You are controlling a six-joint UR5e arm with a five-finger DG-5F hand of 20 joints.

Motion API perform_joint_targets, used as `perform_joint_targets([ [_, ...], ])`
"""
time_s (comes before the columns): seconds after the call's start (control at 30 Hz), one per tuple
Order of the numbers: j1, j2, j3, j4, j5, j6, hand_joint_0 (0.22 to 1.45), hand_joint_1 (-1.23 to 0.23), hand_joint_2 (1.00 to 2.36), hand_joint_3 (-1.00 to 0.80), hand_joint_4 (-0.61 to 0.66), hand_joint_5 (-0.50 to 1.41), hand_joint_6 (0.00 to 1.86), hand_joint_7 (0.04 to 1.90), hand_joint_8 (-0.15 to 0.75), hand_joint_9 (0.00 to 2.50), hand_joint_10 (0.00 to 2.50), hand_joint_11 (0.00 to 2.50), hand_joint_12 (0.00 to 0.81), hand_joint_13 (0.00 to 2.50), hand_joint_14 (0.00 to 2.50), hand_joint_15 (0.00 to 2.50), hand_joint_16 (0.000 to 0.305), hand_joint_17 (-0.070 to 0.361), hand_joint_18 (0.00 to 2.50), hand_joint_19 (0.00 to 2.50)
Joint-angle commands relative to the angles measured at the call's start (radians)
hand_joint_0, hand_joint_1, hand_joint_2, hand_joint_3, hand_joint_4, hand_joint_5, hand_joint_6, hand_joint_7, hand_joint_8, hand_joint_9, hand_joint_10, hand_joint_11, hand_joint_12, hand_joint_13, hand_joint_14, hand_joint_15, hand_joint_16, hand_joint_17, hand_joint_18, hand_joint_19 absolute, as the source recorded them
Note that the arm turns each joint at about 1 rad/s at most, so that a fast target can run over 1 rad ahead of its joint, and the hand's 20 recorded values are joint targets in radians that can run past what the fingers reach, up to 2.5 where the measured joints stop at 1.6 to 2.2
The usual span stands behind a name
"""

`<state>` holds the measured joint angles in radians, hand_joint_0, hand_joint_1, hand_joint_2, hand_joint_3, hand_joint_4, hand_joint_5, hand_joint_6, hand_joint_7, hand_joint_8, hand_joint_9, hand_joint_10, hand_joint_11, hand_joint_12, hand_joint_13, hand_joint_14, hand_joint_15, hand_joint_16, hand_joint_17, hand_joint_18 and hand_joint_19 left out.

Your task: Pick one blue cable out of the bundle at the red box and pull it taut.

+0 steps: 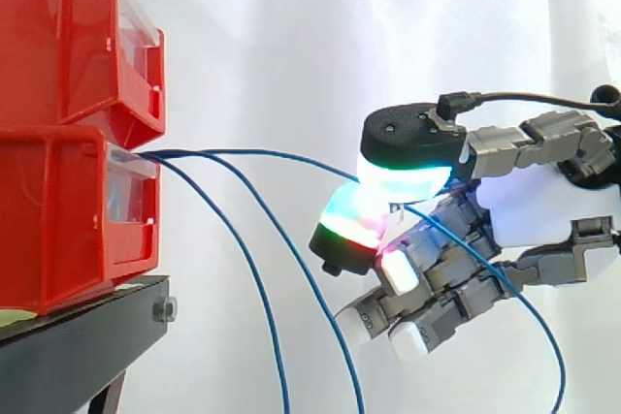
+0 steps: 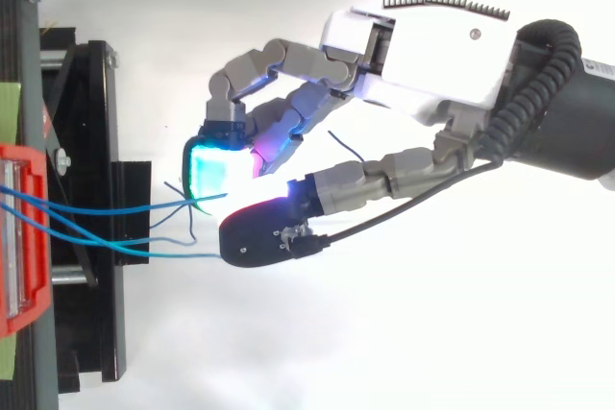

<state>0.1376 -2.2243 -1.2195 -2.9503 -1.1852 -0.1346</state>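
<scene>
Note robot hand (image 1: pixel 524 210) clamped on one blue cable (image 1: pixel 281 154), pinched between two glowing fingertips (image 1: pixel 403 176) in open air, well apart from the boxes. Trace that cable from the front of the lower red box (image 1: pixel 68 220) across to the pinch in a shallow arch, then out behind the pads and down in a loose tail. Judge step in hand as drawing out the slack: close to taut, not quite straight.

To do it well:
- Pull straight away from the box front, level with the exit point, so as not to drag the cable over the box lip.
- Hold the pinch firm and square across the pads; otherwise expect a thin, slick cable to slide through.
- Stop on the arch going flat; avoid yanking the box off the worktop (image 1: pixel 87 322).
- Steer clear of the two spare cables (image 1: pixel 247 259) drooping below, apart from the pinch in the side view.

Containers: two red boxes stacked, upper red box (image 1: pixel 68 36) on lower, each with a clear front panel. See only blue cables leading out of the lower one. Cannot tell further contents of either.
</scene>
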Motion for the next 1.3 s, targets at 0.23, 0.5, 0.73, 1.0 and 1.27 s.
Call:
perform_joint_targets([
  [0.23, 0.0, 0.002, 0.0, -0.038, 0.001, 0.006, 0.58, -0.89, 1.02, -0.03, -0.02, -0.04, 0.84, 1.14, 0.317, 0.9, 0.01, 0.5, 0.372, 0.58, 0.01, 0.22, 0.057, 0.129, 0.72, 0.25],
  [0.5, 0.0, 0.002, 0.0, -0.066, 0.001, 0.006, 0.58, -0.89, 1.01, -0.04, -0.03, -0.04, 0.84, 1.13, 0.316, 0.87, 0.01, 0.49, 0.372, 0.56, 0.01, 0.21, 0.057, 0.128, 0.69, 0.25],
  [0.73, 0.0, 0.022, 0.0, -0.128, 0.035, 0.006, 0.58, -0.88, 1.01, -0.04, -0.03, -0.04, 0.84, 1.12, 0.316, 0.87, 0.01, 0.48, 0.371, 0.54, 0.01, 0.21, 0.057, 0.128, 0.68, 0.25],
  [1.0, 0.005, 0.026, 0.0, -0.168, 0.072, 0.001, 0.58, -0.88, 1.01, -0.05, -0.04, -0.05, 0.84, 1.11, 0.314, 0.86, 0.01, 0.48, 0.369, 0.52, 0.01, 0.2, 0.056, 0.126, 0.66, 0.25],
  [1.27, 0.005, 0.025, 0.0, -0.167, 0.07, -0.002, 0.58, -0.87, 1.02, -0.06, -0.04, -0.05, 0.84, 1.11, 0.311, 0.85, 0.01, 0.47, 0.367, 0.51, 0.01, 0.2, 0.056, 0.125, 0.65, 0.25],
])
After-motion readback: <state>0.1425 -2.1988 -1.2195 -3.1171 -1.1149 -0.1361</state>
